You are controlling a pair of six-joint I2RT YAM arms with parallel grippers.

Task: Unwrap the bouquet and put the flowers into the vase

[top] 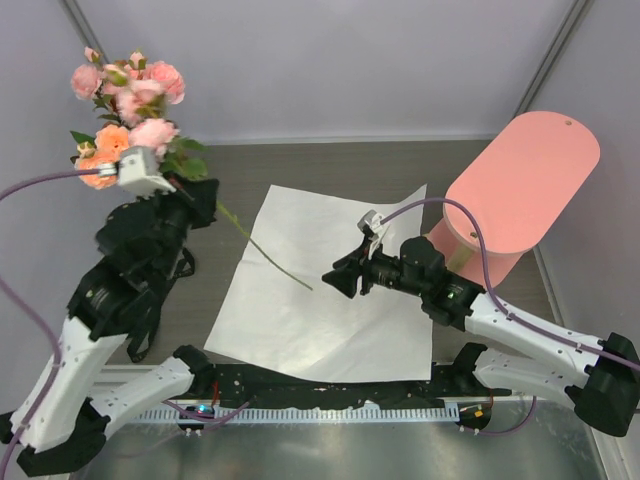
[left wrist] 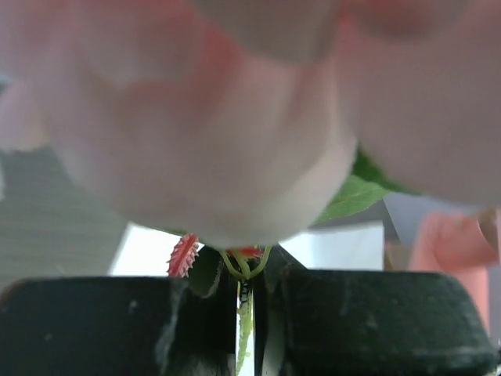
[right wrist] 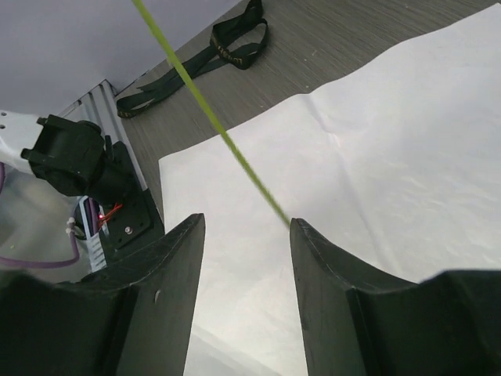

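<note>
Unwrapping looks done: the white paper (top: 330, 300) lies spread out but creased on the worktop (top: 330, 165), and the black ribbon (right wrist: 227, 43) sits loose at 9 o'clock. The flowers (top: 125, 105) are up at 10–11 o'clock, w/ soft pink/peach heads and thin green stems pinched in the closed left end effector (left wrist: 249, 301). One long stem (top: 265, 250) trails to centre. The right end effector (right wrist: 244, 258) gapes, gripping nothing. Left to do: get them into the vase, which I can't see. There's only a matte pink oval stand (top: 525, 170) at 2 o'clock.

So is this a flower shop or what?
Probably not: it looks like a robot test booth. A left arm and right arm are mounted by a metal rail, plain grey walls box in the table, and a purple cable runs to each arm. Only the flowers say shop.
</note>
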